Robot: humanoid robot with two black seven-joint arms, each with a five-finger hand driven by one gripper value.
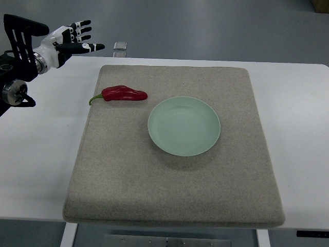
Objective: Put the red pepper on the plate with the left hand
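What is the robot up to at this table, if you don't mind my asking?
The left hand hovers open at the table's far left corner, holding nothing. The pepper lies on the mat, just left of the plate, which holds nothing. The pepper hasn't been picked up yet. The right arm is out of view.

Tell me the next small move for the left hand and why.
Probably bring the left hand down and toward the red pepper. The hand is open, holds nothing and hovers up beyond the mat's far left corner, while the pepper lies untouched on the mat, just left of the empty green plate. Nothing can be placed until it is grasped.
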